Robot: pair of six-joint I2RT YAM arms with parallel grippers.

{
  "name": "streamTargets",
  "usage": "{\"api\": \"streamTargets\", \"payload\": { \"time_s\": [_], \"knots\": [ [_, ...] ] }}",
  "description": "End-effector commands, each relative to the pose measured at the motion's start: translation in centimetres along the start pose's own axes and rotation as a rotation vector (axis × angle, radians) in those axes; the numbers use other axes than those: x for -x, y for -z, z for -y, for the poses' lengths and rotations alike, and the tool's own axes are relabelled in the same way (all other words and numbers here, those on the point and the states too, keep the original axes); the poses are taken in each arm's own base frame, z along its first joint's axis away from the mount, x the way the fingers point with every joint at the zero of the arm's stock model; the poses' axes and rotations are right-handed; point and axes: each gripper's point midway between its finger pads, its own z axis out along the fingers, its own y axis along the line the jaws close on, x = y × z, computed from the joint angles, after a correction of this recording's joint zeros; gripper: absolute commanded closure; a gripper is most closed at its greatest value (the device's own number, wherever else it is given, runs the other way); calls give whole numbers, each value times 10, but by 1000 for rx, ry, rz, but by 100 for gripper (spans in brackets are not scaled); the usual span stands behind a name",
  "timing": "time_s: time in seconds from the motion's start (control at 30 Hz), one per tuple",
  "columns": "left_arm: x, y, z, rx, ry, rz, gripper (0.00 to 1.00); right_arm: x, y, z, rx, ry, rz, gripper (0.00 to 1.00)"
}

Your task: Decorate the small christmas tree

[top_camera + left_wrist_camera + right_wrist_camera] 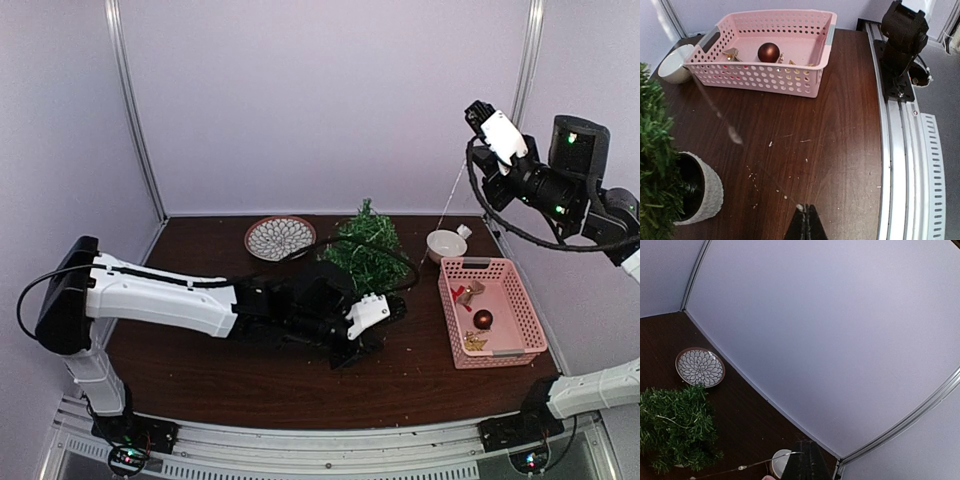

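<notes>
- The small christmas tree (365, 245), a bushy dark-green artificial fir in a white textured round pot (707, 192), stands toward the back middle of the dark brown wooden desk (230, 385). The left jaws sit low, just beside its pot.
- Left jaws: pressed fully together. A thin, almost invisible wire string with tiny beads (734, 136) runs right up to their tips, so they appear to pinch it.
- Right jaws: also fully together, raised high over the desk's right back corner. They nip the same wire, which slants down toward a small white cup (445, 243) beside the tree.
- Outward: a pink perforated plastic basket (765, 80) near the right edge holds a dark red bauble (769, 51) and some gold trinkets. A round plate with a petal pattern (280, 237) lies left of the tree.
- Risk: the wire stretched between the two arms may snag in the needles. A pull would then likely tip so light a tree, or knock the cup over.
- Risk: the wire is so fine that it could slip from either pinch. Loose slack could then catch on the basket.
</notes>
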Motion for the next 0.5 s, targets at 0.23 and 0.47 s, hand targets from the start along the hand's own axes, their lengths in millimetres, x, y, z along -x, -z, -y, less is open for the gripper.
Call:
{"api": "streamTargets", "payload": {
  "time_s": [0.23, 0.47],
  "knots": [
    [-13, -56, 27, -194, -25, -24, 100, -38, 38, 22, -110, -71, -81, 100],
    [-40, -86, 32, -240, 64, -18, 100, -48, 40, 19, -114, -70, -99, 100]
  ]
}}
